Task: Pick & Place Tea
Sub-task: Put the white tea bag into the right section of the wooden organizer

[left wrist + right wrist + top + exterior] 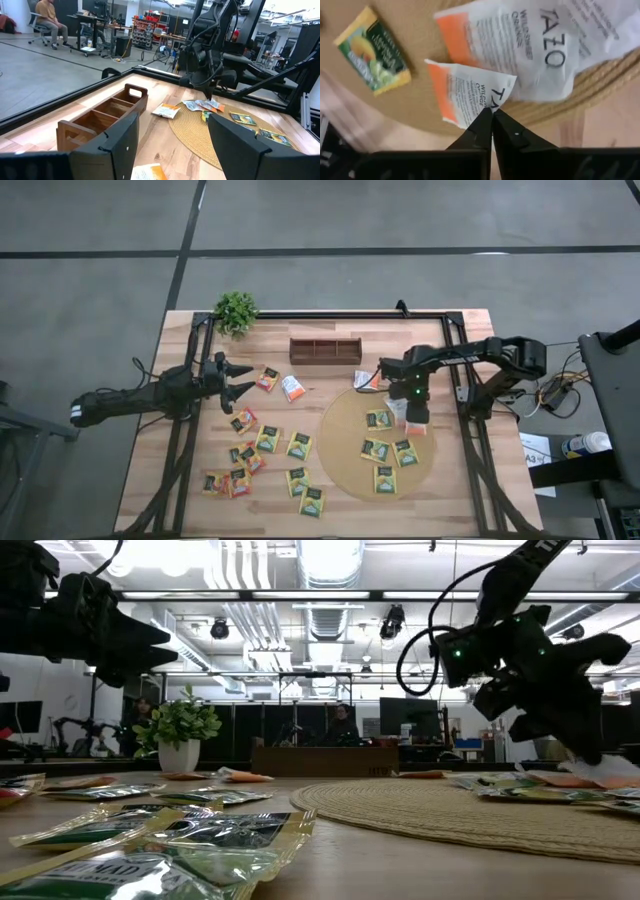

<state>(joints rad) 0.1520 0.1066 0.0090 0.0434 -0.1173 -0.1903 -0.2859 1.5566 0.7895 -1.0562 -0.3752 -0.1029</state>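
Note:
Many tea sachets lie flat on the table and on the round tan mat: yellow-green ones and orange-red ones. My right gripper points steeply down over the mat's right part and is shut on a white-and-orange sachet. A second, larger white-and-orange sachet lies beside it, overlapping it. A yellow-green sachet lies nearby on the mat. My left gripper waits open and level at the table's left, holding nothing. My right gripper pinches the white end of the smaller white-and-orange sachet at its edge between its two fingertips. The fingers come from above, slanting down. The sachet's gripped end is raised off the mat, with its orange end away from the fingers.
The brown wooden three-slot tray stands at the far middle of the table, beyond the mat. A small potted plant sits at the far left corner. A black frame runs along the table's edges. Bare wood shows in front of the tray.

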